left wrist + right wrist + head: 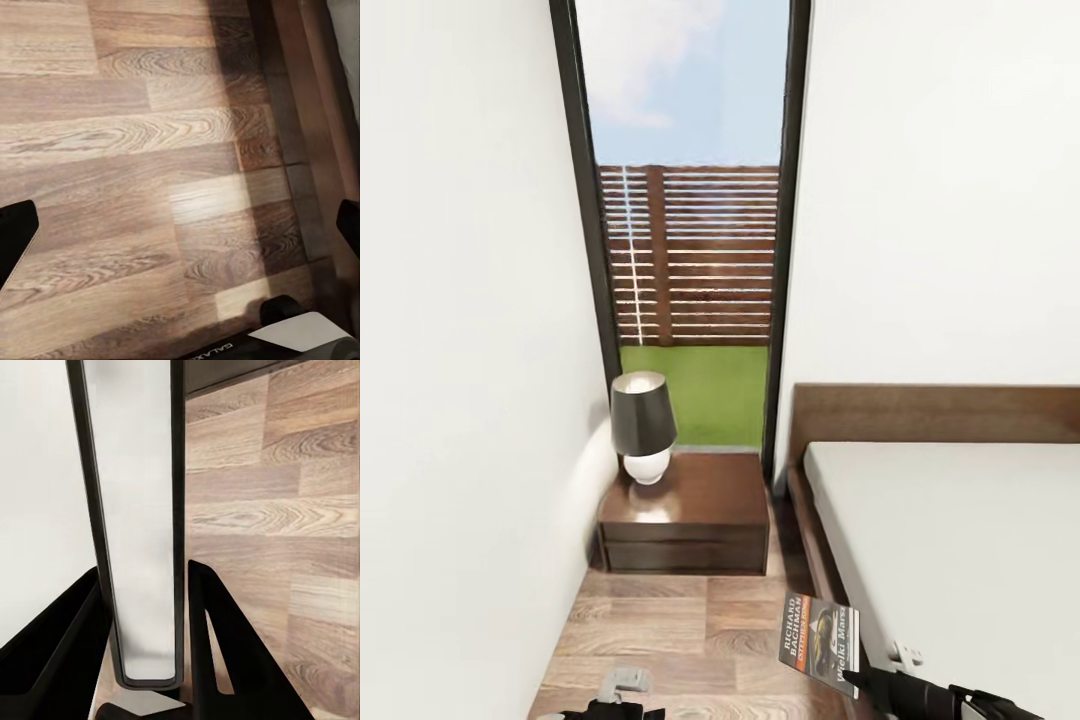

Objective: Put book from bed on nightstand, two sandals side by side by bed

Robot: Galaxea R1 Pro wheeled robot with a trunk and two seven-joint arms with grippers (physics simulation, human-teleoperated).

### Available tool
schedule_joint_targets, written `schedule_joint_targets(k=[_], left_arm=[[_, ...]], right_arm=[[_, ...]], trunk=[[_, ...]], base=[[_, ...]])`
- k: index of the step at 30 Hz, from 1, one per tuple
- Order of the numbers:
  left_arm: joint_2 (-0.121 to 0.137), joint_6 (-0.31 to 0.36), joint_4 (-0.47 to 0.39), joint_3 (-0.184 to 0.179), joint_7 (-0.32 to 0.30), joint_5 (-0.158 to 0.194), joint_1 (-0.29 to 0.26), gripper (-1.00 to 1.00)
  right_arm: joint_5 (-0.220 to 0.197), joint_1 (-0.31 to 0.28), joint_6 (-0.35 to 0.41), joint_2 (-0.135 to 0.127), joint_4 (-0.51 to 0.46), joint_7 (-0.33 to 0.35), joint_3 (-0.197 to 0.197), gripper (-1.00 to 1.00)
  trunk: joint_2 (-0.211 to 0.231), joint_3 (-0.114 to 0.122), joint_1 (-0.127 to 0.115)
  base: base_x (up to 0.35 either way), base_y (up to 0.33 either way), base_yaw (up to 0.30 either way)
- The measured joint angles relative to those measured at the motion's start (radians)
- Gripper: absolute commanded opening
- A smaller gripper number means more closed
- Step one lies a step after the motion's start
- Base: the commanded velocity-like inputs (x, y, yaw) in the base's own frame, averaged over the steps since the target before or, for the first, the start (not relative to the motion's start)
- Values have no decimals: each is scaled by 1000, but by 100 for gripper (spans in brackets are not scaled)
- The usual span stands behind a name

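One book [819, 644] pinched in right end effector [850, 683]; one nightstand [687, 512], one lamp [643, 426]; left end effector [180, 232] spread.

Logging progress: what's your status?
Right gripper shut on book, held over floor beside bed. Left gripper open. Lamp on nightstand.
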Motion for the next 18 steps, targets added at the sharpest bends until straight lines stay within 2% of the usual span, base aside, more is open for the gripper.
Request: schedule_joint_targets(k=[18], left_arm=[[0, 0, 0, 0, 0, 0, 0, 100]], right_arm=[[0, -1, 0, 0, 0, 0, 0, -100]], trunk=[[0, 0, 0]], base=[[328, 0, 0]])
